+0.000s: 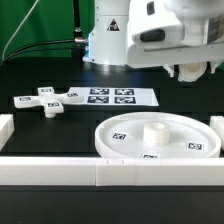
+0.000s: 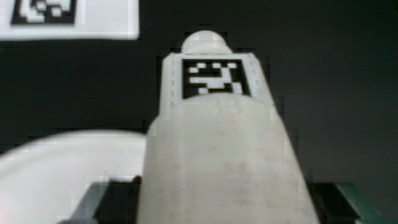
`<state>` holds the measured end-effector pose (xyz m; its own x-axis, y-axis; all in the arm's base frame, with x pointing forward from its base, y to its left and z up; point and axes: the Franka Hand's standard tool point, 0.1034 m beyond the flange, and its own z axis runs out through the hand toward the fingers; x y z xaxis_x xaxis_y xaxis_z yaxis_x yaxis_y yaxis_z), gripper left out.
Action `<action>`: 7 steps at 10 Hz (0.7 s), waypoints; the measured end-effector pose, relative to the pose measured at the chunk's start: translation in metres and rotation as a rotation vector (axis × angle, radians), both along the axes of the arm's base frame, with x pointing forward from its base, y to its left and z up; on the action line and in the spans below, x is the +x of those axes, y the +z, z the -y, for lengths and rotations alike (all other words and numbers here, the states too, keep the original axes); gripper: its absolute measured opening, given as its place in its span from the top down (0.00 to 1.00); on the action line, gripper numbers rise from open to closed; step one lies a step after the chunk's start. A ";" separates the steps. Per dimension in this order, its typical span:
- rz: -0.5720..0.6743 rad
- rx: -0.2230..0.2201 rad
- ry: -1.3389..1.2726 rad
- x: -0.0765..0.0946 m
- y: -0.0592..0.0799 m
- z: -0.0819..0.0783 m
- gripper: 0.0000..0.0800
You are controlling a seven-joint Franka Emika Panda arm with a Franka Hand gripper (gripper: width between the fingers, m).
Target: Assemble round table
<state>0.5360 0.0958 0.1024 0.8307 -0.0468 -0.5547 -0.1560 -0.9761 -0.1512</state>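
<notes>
1. Black table (image 1: pixel 50 135): spreads under the whole scene; carries the loose white parts.
2. Arm (image 1: pixel 165 35): hangs in at the exterior view's upper right, white and blurred; sits clear above the table.
3. Border rails (image 1: pixel 60 172): run along the near edge and up the exterior view's left side.
4. Round disc (image 1: pixel 120 145): lies flat just behind the near rail, toward the exterior view's right; shows a raised rim, tags on its floor and the hub (image 1: pixel 155 130) standing in the middle; peeks into the wrist view as a pale curve beside the cylinder.
5. Marker board (image 1: pixel 110 97): lies flat behind the disc, apart from it; shows one corner in the wrist view too.
6. Cross-shaped piece (image 1: pixel 50 102): rests flat on the exterior view's left, just beside the marker board's end; keeps its tags face up.
7. Cylinder (image 2: pixel 217 120): fills the middle of the wrist view, off the table; shows a tag (image 2: pixel 217 76) near its rounded far end; shows as a small pale piece under the blurred arm in the exterior view.
8. Gripper (image 2: pixel 222 200): clamps the cylinder; sets dark fingers (image 2: pixel 116 205) on either side of its near end.
</notes>
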 end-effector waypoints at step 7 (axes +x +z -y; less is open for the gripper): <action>0.504 -0.044 0.009 0.032 0.014 0.017 0.49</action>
